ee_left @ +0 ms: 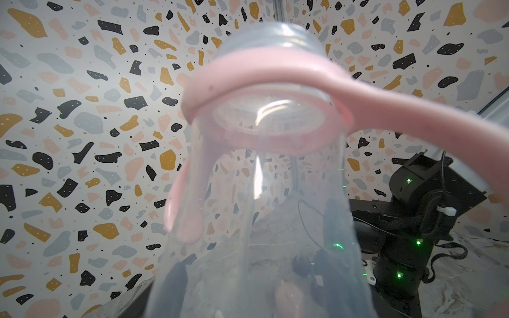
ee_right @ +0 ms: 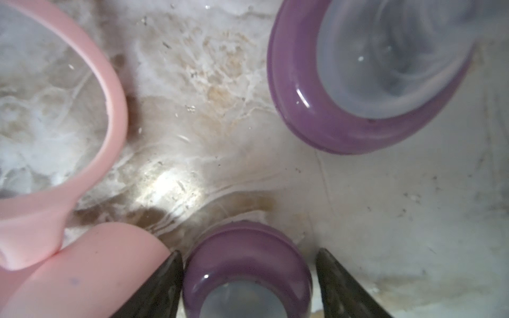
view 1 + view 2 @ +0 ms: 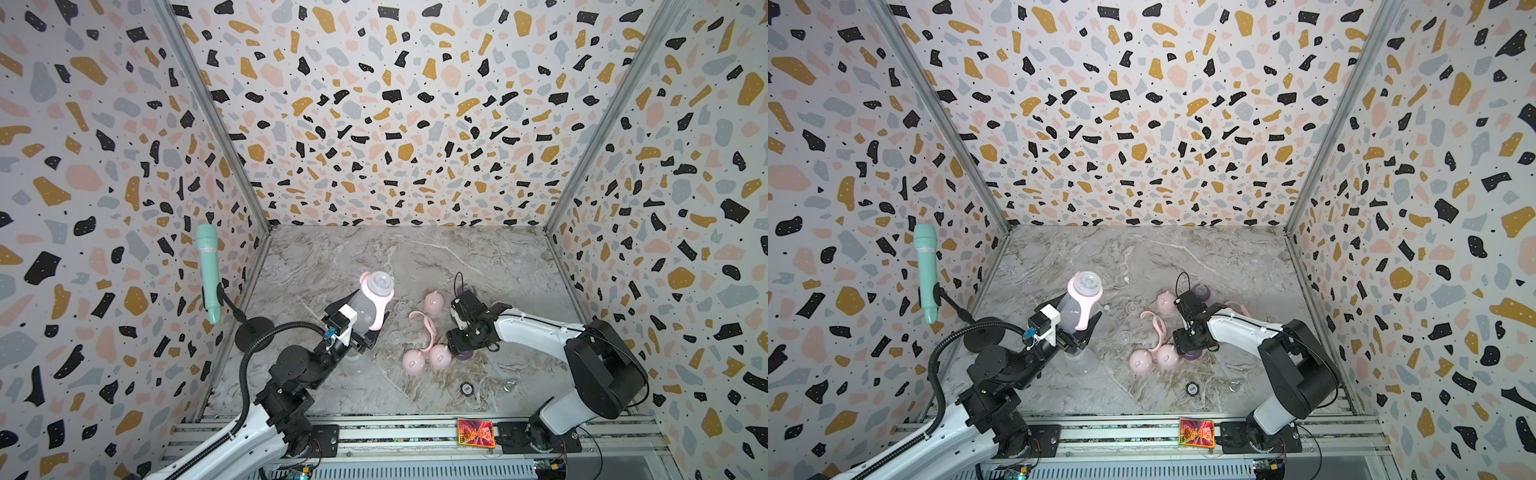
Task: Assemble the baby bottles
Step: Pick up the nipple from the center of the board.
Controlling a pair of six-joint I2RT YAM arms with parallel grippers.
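Currently the left tool (image 3: 358, 323) is pinched on a clear bottle (image 3: 368, 309) and holds it tilted in the air above the tabletop (image 3: 415, 257), with the neck pointing up and away from the robot. A pink two-handled ring (image 3: 379, 300) sits round the bottle's shoulder, just below the open threaded neck (image 3: 380, 284). In the left wrist view one handle (image 1: 413, 110) juts out sideways and another hangs along the bottle wall.

The right tool (image 2: 248, 254) is low over the tabletop, its jaws spread to either side of a purple teat collar (image 2: 248, 243) that stands on the marble. One finger (image 2: 165, 286) lies close against the collar and just beside a pink dome cap (image 2: 91, 269). A strip of tabletop shows between the collar and the other finger (image 2: 341, 283). A second collar (image 2: 316, 129), with its clear teat, stands near, and a loose handle ring (image 2: 115, 90) lies off to the other side.

In a top view two dome caps (image 3: 413, 361) sit side by side next to the right tool. A third cap (image 3: 434, 302) sits farther back, with the loose handle ring between it and the pair. Another bottle (image 3: 354, 365) rests on the tabletop under the left arm; whether it stands or lies cannot be told. A mint-green microphone (image 3: 208, 270) stands on its holder by the left wall.
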